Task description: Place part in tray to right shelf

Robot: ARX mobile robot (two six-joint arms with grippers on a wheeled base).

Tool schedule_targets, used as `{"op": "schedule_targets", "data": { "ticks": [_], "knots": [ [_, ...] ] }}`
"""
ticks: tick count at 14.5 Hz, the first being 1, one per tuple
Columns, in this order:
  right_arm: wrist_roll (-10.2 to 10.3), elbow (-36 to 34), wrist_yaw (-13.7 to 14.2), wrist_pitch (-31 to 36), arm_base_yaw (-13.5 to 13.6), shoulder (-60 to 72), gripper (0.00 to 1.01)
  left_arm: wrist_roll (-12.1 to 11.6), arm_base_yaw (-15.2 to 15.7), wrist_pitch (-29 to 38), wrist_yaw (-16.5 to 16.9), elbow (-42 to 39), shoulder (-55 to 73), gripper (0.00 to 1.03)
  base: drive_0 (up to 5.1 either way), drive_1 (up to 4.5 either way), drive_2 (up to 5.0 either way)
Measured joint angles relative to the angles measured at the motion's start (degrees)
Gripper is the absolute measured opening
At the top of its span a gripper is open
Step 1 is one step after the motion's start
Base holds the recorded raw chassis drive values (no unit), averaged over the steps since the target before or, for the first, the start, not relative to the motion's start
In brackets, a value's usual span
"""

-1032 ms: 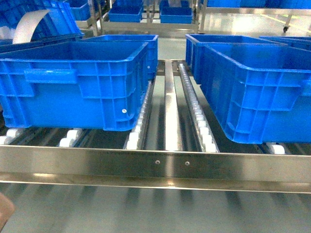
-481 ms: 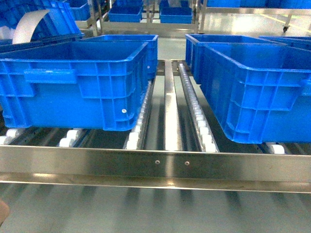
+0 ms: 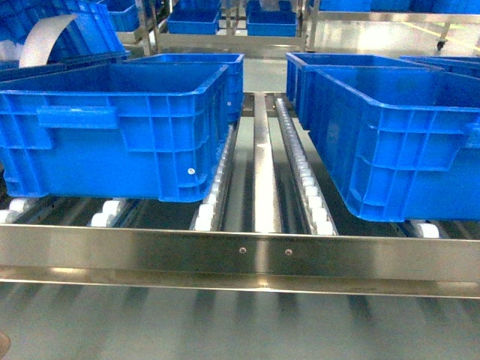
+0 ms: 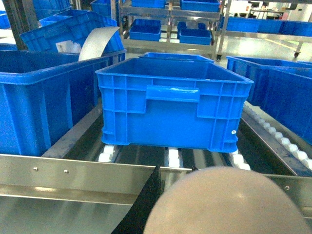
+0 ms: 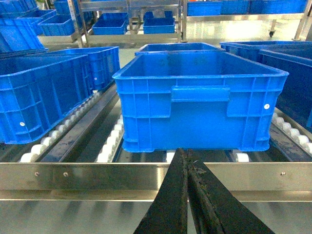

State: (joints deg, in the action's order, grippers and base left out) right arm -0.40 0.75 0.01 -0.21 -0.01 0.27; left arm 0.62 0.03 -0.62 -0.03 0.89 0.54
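Writing appears nowhere. Stainless-steel roller shelf (image 3: 240, 259) carries large blue ribbed crates (image 3: 120, 127). Right gripper (image 5: 187, 161) pressed closed, empty. Beige glossy scoop tray (image 4: 226, 202) hides left gripper; its jaw state unclear.

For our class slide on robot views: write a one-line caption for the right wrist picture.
Shut pincer poised before the steel shelf, facing a blue crate on white rollers.

Two large blue ribbed crates sit side by side, the left crate (image 3: 120, 127) and the right crate (image 3: 397, 139) well apart with a gap between them. More blue crates (image 3: 195, 19) stand on racks behind. A curved white sheet (image 3: 45, 37) leans at far left.
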Motion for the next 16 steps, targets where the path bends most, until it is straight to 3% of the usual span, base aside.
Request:
{"op": "schedule_targets", "data": {
  "ticks": [1, 2, 7, 12, 16],
  "knots": [
    [0.0, 0.0, 0.0, 0.0, 0.0, 0.0, 0.07, 0.0, 0.0, 0.2, 0.0, 0.0, 0.0, 0.12, 0.0, 0.0, 0.0],
    [0.0, 0.0, 0.0, 0.0, 0.0, 0.0, 0.2, 0.0, 0.0, 0.1, 0.0, 0.0, 0.0, 0.12, 0.0, 0.0, 0.0],
    [0.0, 0.0, 0.0, 0.0, 0.0, 0.0, 0.4, 0.0, 0.0, 0.1, 0.0, 0.0, 0.0, 0.12, 0.0, 0.0, 0.0],
    [0.0, 0.0, 0.0, 0.0, 0.0, 0.0, 1.0, 0.0, 0.0, 0.1, 0.0, 0.0, 0.0, 0.12, 0.0, 0.0, 0.0],
    [0.0, 0.0, 0.0, 0.0, 0.0, 0.0, 0.98, 0.0, 0.0, 0.1, 0.0, 0.0, 0.0, 0.12, 0.0, 0.0, 0.0]
  ]
}}
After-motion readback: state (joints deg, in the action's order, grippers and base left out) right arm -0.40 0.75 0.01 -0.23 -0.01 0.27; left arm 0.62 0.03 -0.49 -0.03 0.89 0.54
